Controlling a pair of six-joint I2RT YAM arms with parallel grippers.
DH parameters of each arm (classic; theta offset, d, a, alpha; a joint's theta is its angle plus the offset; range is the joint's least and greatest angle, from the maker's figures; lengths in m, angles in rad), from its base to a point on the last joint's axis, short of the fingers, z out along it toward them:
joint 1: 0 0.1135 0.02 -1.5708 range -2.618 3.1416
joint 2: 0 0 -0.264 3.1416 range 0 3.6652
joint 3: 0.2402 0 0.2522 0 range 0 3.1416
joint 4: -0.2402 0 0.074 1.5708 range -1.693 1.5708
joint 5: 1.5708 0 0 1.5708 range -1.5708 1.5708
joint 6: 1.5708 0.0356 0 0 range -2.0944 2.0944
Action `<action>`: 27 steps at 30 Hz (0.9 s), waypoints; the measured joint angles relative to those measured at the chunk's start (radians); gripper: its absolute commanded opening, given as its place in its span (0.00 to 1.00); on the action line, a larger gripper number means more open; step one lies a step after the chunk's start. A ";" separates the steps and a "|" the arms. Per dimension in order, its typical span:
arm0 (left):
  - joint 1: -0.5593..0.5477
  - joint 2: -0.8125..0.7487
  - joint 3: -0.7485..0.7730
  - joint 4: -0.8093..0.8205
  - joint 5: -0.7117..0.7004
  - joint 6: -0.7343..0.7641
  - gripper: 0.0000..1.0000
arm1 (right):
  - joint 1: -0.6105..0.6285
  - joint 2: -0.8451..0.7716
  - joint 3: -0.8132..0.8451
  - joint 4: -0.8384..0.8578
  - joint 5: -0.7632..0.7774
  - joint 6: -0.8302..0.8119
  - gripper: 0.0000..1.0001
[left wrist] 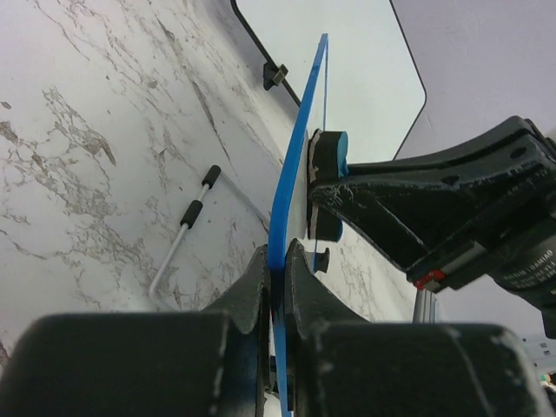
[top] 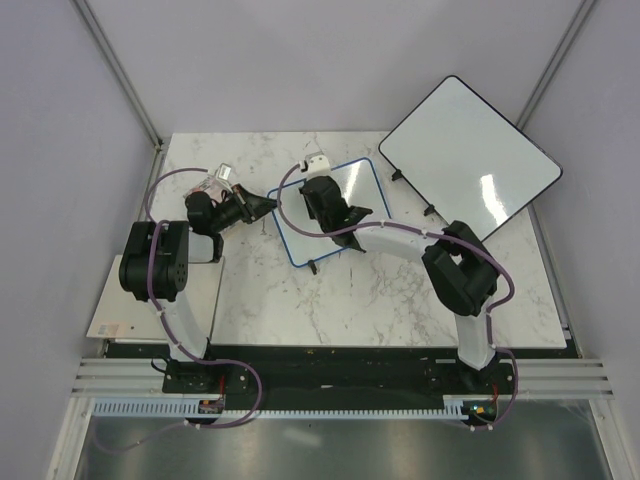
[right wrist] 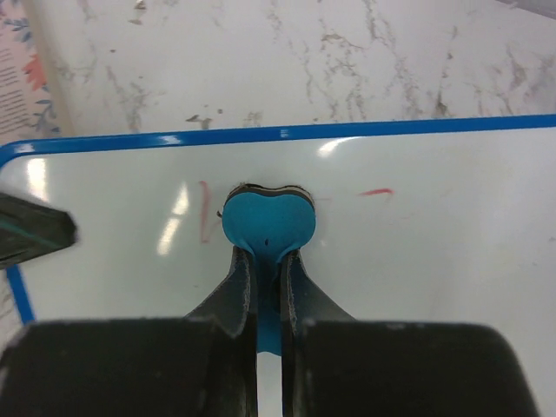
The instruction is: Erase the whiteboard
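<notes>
Writing: two red marks are showing on the whiteboard (right wrist: 417, 252), a short upright stroke (right wrist: 204, 211) and a small dash (right wrist: 376, 191); neither is reading as a letter. A printed sheet (right wrist: 22, 69) with a floral pattern and fine text is peeking in at the corner of the right wrist view, too small to read. White print on the right gripper's housing is likewise illegible.

Edges and room: the whiteboard (top: 357, 187) is sitting mid-table, slightly turned, between the two arms. The larger dark-framed board (top: 470, 155) is standing near its far right corner but apart, overhanging the table (top: 400, 300). Bare marble is lying open on the near side of the whiteboard and to the far left. A thin metal rod (left wrist: 184, 234) with two black sleeves is lying on the marble just beside the board.

Task item: white glossy face, thin blue rounded frame, ceiling glare streaking across it.

Grippers: the left gripper (left wrist: 278, 261) is pinching the blue frame at the board's left edge, jaws closed on it. The right gripper (right wrist: 268, 256) is clamping a blue heart-shaped eraser (right wrist: 268, 221) and is pressing its dark pad against the face, between the two red marks.
</notes>
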 measured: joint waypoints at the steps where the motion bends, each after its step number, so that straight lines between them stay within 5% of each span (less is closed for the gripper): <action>1: 0.000 0.000 0.000 -0.002 -0.001 0.000 0.02 | 0.010 0.008 0.012 -0.002 -0.008 -0.002 0.00; 16: 0.001 0.000 0.003 -0.014 -0.002 0.007 0.02 | 0.068 0.057 0.086 -0.014 -0.038 0.012 0.00; 27: -0.003 0.002 0.009 -0.009 0.004 0.006 0.02 | -0.122 -0.069 -0.142 0.116 -0.050 0.077 0.00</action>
